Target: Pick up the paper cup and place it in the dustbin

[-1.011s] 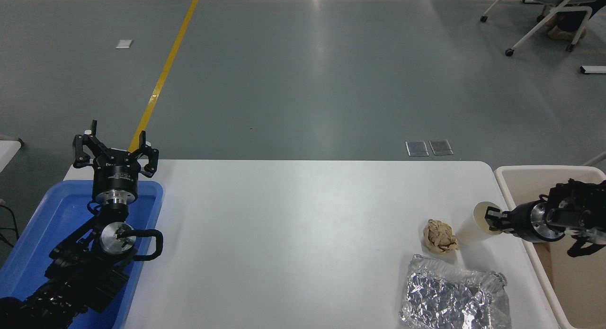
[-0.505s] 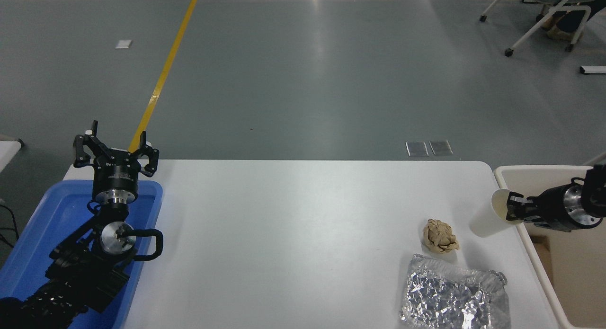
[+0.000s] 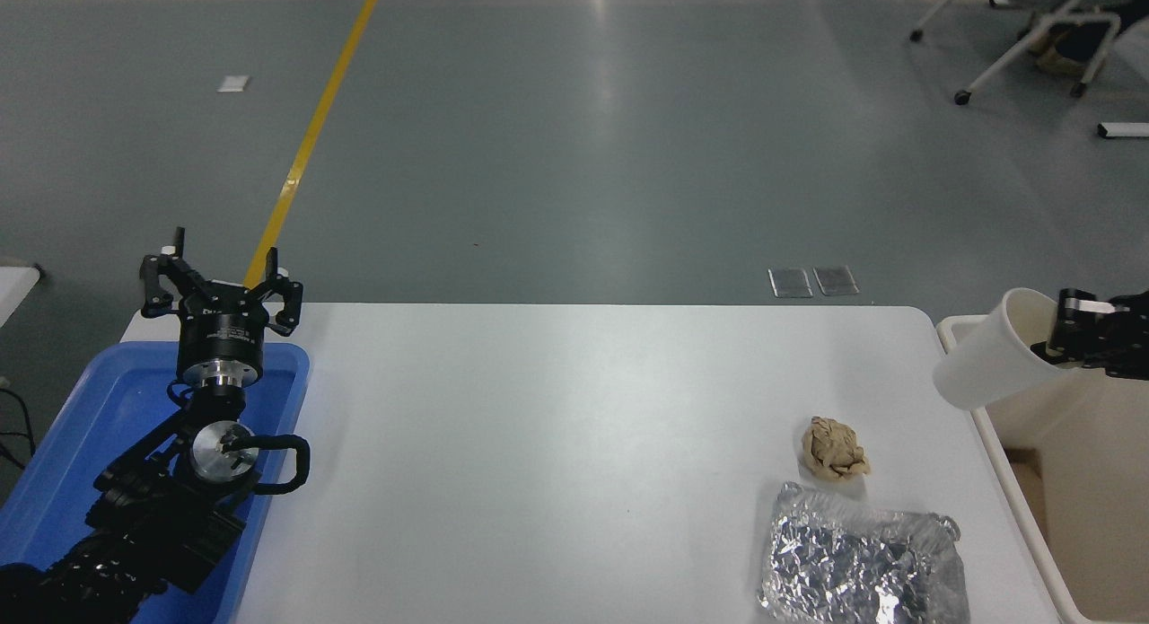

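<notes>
Cup held in the air at the bin's far-left corner

Nearest lies crumpled foil (image 3: pixel 862 566), then a brown paper ball (image 3: pixel 834 447) on the table (image 3: pixel 556 444). Left gripper (image 3: pixel 220 283) is parked over the blue tray (image 3: pixel 81 426), fingers spread. Farther right, the right gripper (image 3: pixel 1064 341) pinches the tilted cup (image 3: pixel 992 364) by its rim, above the bin (image 3: pixel 1005 444) edge.

paper cup (image 3: pixel 987 359) | raised off table | carried over dustbin (image 3: pixel 992 444) rim

We see a white paper cup (image 3: pixel 987 359), a cream dustbin (image 3: pixel 996 449) far right, a white desk (image 3: pixel 556 444), a blue tray (image 3: pixel 81 444) left, a brown paper ball (image 3: pixel 833 447), crinkled silver foil (image 3: pixel 857 566), and black claws (image 3: pixel 1068 335).
</notes>
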Available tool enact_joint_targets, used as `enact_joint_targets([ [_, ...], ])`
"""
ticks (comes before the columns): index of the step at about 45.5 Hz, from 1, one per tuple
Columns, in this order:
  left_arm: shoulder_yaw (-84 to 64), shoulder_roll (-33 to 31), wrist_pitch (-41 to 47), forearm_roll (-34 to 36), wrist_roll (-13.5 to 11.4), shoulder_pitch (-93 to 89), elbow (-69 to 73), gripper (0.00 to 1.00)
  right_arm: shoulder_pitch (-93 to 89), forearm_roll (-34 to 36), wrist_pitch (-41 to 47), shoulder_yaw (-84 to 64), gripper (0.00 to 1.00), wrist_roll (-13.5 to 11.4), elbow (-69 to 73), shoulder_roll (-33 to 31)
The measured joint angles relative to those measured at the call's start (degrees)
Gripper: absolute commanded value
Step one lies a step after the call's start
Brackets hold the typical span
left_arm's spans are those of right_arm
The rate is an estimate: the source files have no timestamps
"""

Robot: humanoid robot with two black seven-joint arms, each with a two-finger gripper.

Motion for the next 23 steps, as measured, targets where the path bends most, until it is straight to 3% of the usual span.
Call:
enact_joint_targets([
  [23,0.00,0.00,0.00,0.00,0.00,0.00,0.00,0.99,10.92,-0.60,6.50,-4.29,0.00,0.04,0.93,-1.40],
])
